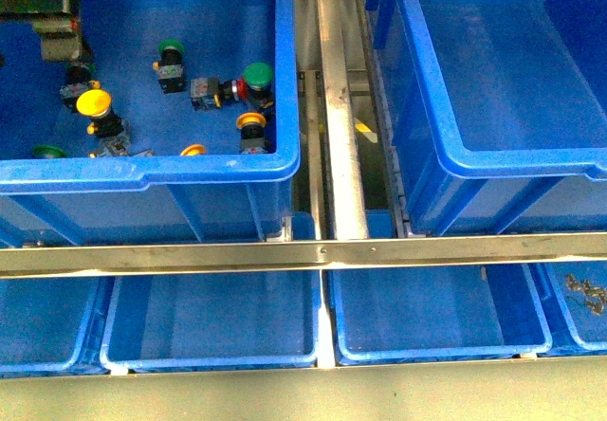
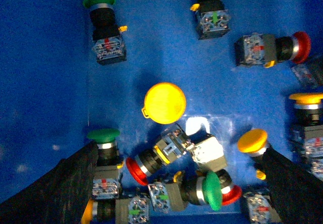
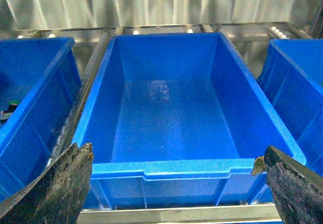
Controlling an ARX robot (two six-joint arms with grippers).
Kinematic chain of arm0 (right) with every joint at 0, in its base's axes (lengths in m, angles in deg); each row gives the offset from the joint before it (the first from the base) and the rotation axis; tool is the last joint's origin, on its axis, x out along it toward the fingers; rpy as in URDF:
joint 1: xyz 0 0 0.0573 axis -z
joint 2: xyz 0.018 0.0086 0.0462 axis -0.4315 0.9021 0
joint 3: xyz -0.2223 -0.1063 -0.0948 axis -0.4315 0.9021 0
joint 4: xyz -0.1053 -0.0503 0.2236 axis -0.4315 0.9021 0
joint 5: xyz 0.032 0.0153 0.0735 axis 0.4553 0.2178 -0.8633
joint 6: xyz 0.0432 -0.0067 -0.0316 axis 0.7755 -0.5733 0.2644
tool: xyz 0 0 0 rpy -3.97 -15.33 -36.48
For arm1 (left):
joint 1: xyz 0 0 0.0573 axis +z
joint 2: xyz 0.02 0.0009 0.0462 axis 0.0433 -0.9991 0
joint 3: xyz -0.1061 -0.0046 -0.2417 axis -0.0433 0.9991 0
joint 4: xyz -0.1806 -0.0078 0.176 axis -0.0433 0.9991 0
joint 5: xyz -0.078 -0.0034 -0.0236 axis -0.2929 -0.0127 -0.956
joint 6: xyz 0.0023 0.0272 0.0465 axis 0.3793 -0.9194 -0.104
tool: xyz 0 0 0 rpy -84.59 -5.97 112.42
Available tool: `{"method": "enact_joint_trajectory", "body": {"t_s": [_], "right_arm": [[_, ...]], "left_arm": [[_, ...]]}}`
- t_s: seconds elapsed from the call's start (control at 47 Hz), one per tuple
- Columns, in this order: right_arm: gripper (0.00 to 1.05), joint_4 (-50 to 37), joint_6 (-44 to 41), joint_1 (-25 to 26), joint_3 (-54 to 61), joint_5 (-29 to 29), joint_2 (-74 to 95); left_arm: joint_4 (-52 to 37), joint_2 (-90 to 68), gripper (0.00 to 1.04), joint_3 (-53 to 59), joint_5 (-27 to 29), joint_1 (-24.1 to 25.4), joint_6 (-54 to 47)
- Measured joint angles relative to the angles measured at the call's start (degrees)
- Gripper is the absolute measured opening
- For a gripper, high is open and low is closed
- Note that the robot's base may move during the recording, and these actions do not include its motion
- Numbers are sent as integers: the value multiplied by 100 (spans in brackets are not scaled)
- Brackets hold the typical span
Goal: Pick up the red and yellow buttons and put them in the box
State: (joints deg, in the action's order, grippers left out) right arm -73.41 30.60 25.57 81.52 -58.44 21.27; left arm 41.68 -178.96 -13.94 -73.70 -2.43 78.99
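I have the left gripper (image 2: 180, 151) down inside the left crate (image 1: 142, 170), which fills the upper left of the front view. The left arm (image 1: 43, 9) shows in that frame's top left corner. The jaws stand wide apart and hold nothing.

Through the left wrist camera I see a red button (image 2: 151, 161) lying on its side on the crate floor, between the two jaws. Just beside it a yellow button (image 2: 165, 103) stands with its cap facing the camera. A second red button (image 2: 275, 47) lies on its side further off. An orange-capped button (image 2: 252, 141) sits close to one jaw. Green-capped switches (image 2: 103, 27) are scattered among them, and one lies against the near red button.

The box (image 1: 493, 165) takes the upper right of the front view. It stands apart from the left crate, with a metal rail (image 1: 337, 137) running between them. The right gripper (image 3: 177, 148) hangs in front of the box's near rim, jaws wide and bare. Shallower blue trays (image 1: 209, 355) line the bottom of the front view, below a crossbar (image 1: 303, 255).
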Motion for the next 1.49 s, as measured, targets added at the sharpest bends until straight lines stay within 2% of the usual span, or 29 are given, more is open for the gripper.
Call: {"method": "enact_joint_trajectory", "body": {"t_s": [0.277,0.574,1.34,1.404,1.489], "right_arm": [[99,0,0,0,0,0,0],[99,0,0,0,0,0,0],[99,0,0,0,0,0,0],[99,0,0,0,0,0,0],[99,0,0,0,0,0,0]], "left_arm": [[11,-1215,97,-859,15,50,-629],[208,-1888,97,-1576,-4,50,-717],[304,-2308,97,-1976,-157,48,-599],[295,-2308,92,-1976,-181,42,-570],[260,-2310,76,-1976,-240,26,-544]]}}
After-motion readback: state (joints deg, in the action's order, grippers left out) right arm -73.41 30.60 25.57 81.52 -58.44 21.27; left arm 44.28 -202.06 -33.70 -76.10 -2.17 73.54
